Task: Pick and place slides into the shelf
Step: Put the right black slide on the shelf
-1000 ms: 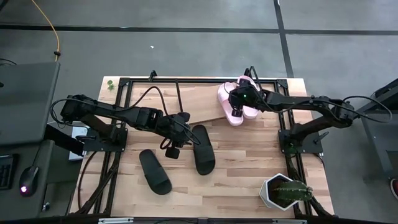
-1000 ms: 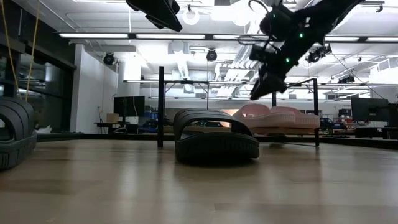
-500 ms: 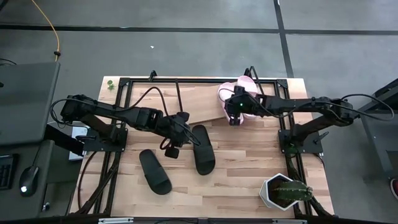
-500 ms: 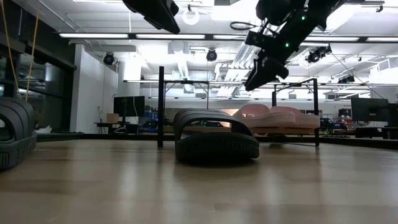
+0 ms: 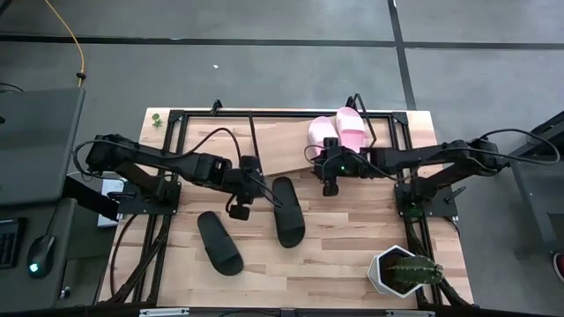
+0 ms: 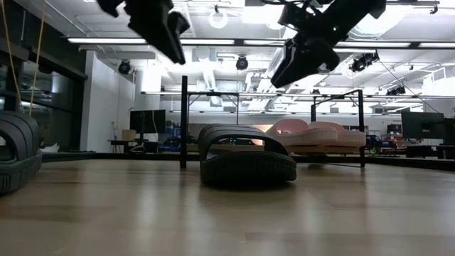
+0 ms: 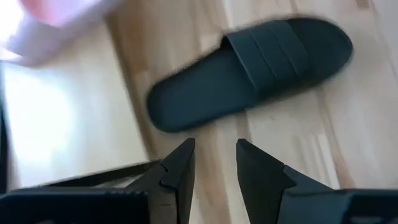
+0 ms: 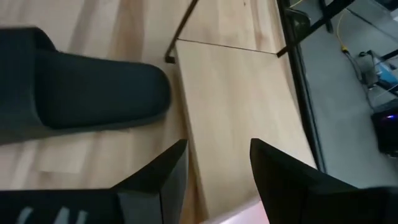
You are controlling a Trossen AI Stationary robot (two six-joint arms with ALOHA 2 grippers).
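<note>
Two pink slides (image 5: 337, 134) lie side by side, soles down, on the far right end of the shelf (image 5: 264, 143); they also show in the low view (image 6: 313, 134). Two black slides lie soles down on the table: one at mid table (image 5: 286, 211), one nearer and further left (image 5: 220, 243). My left gripper (image 5: 249, 182) hangs open and empty just left of the mid-table black slide (image 7: 249, 68). My right gripper (image 5: 330, 174) hangs open and empty above the shelf's near edge, near the pink slides, with that black slide's end (image 8: 81, 93) in its view.
A potted cactus (image 5: 404, 271) stands at the near right corner. The black table frame's posts (image 6: 184, 121) rise around the shelf. Bare wood lies between the black slides and the near edge. A desk with a mouse (image 5: 35, 264) is off the left side.
My right gripper has left the pink slides and drawn back toward the table's near-left, rising a little, empty; the pink slides stay on the shelf. My left gripper has shifted a little toward the table's left and come lower.
</note>
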